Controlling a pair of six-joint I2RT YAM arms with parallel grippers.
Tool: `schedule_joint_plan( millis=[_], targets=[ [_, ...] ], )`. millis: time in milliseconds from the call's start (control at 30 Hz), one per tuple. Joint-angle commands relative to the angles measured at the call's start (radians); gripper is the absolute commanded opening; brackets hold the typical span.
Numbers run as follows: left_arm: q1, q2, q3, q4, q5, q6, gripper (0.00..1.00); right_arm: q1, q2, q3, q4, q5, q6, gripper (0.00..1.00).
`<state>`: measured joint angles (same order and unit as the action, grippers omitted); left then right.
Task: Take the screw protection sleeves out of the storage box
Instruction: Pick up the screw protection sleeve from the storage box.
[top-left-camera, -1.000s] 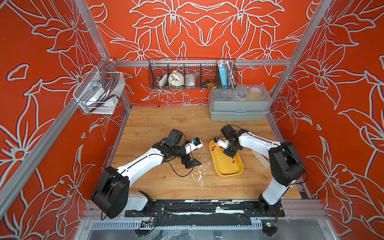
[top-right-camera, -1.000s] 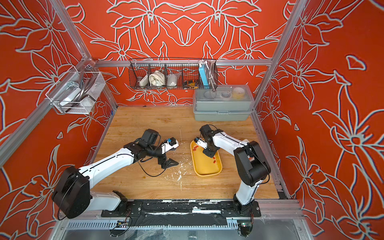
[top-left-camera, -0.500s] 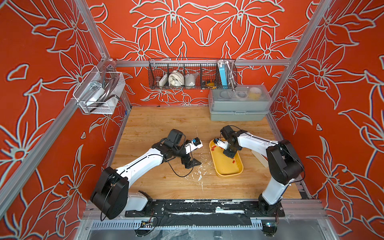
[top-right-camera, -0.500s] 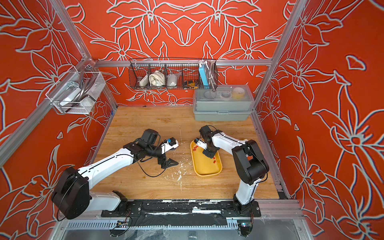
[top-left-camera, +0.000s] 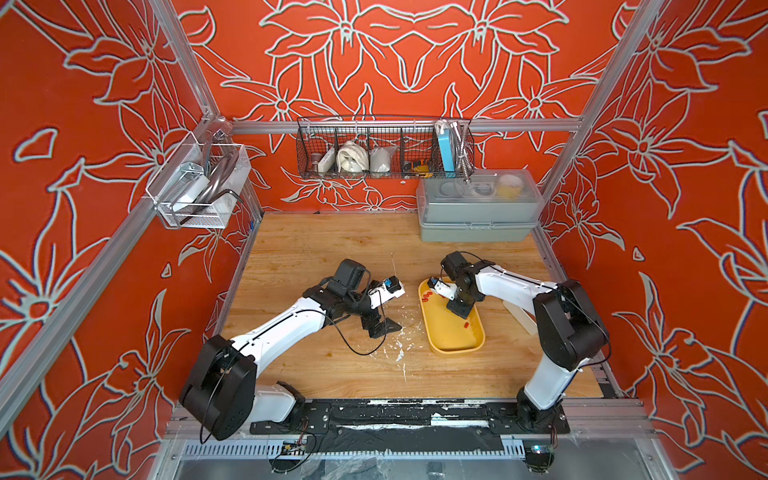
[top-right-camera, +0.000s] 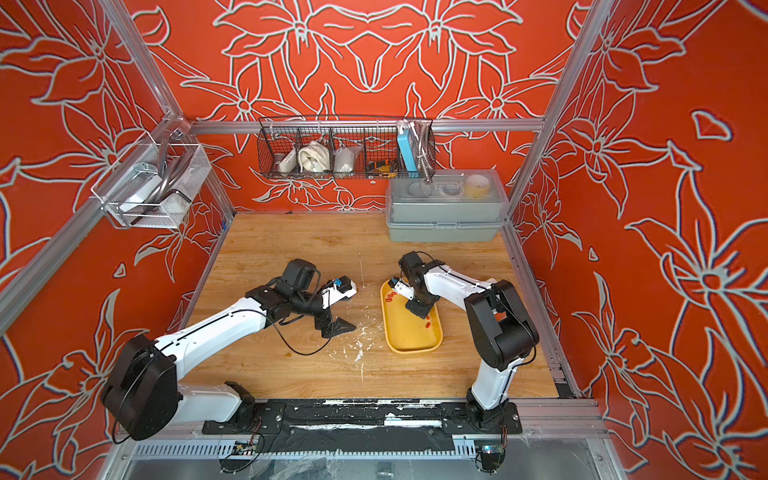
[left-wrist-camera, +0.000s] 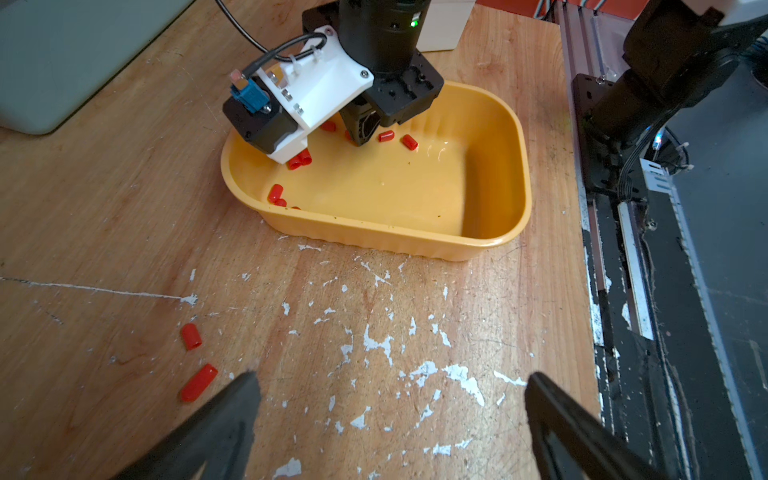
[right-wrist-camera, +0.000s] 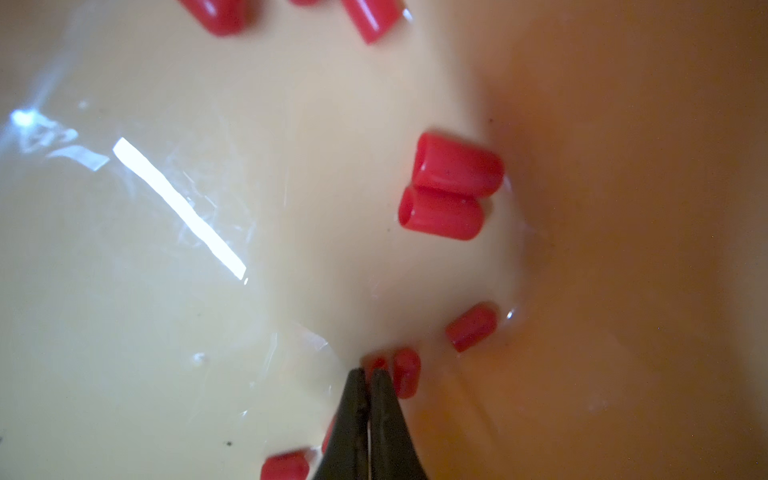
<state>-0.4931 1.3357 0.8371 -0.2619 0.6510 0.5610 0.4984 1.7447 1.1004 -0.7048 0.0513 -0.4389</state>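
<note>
Both top views: storage box (top-left-camera: 453, 336) on counter (top-left-camera: 332, 249); right end effector (top-left-camera: 459, 311) down inside it.
Left wrist: left end effector (left-wrist-camera: 390, 415) spread wide; screw protection sleeves (left-wrist-camera: 299, 160) in box, two on counter.
Right wrist: right end effector pinched nearly together, sleeve at tips, hold uncertain.

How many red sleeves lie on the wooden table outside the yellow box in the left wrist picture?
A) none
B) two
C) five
B: two red sleeves lie on the bare table, outside the storage box; the rest seen there are inside it.
</note>
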Motion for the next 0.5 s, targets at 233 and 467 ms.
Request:
schedule_joint_plan(
  millis=[233, 467],
  targets=[
    [-0.001, -0.032, -0.001, -0.021, -0.048, 0.007, 0.98, 0.004, -0.092, 0.070, -0.120, -0.132, 0.008, 0.00],
    [0.017, -0.035, 0.008, -0.023, -0.056, -0.013, 0.98, 0.002, -0.115, 0.117, -0.159, -0.221, 0.011, 0.00]
  ],
)
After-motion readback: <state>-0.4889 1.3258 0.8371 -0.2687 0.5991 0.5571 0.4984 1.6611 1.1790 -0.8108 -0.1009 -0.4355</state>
